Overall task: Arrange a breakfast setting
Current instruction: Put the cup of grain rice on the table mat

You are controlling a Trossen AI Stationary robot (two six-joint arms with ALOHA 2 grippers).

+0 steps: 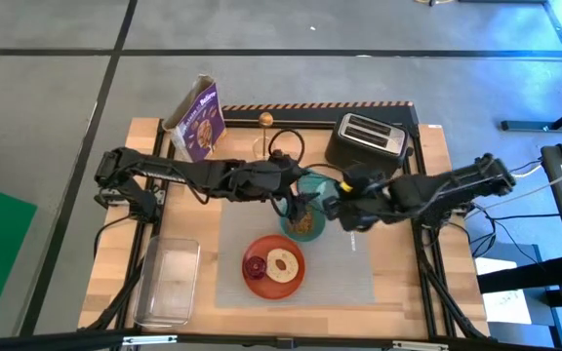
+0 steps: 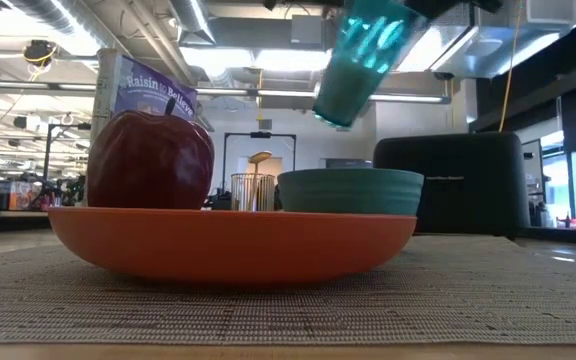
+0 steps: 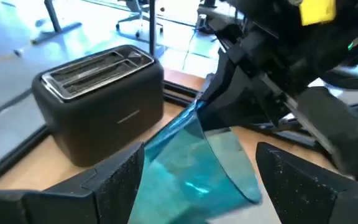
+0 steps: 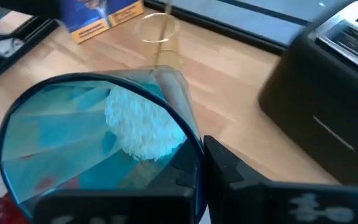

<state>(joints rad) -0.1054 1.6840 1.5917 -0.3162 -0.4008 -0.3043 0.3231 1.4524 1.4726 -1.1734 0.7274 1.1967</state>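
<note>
The right gripper [image 1: 332, 207] jaws hold the teal cup [image 2: 366, 55] tilted above the teal bowl [image 2: 350, 190]; left gripper [image 1: 293, 200] jaws wide beside it; pouring seems yet to start; next, tipping the cup further.

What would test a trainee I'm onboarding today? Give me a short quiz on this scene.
1. True or false: the dark red fruit sits on the round orange plate.
2. What does the right end effector hold tilted above the teal bowl? A) a metal fork B) the small teal cup C) a paper napkin
3. Fill in: beside the fruit on that plate lies a ____.

Key: 1 true; 2 B; 3 bagel.
</note>
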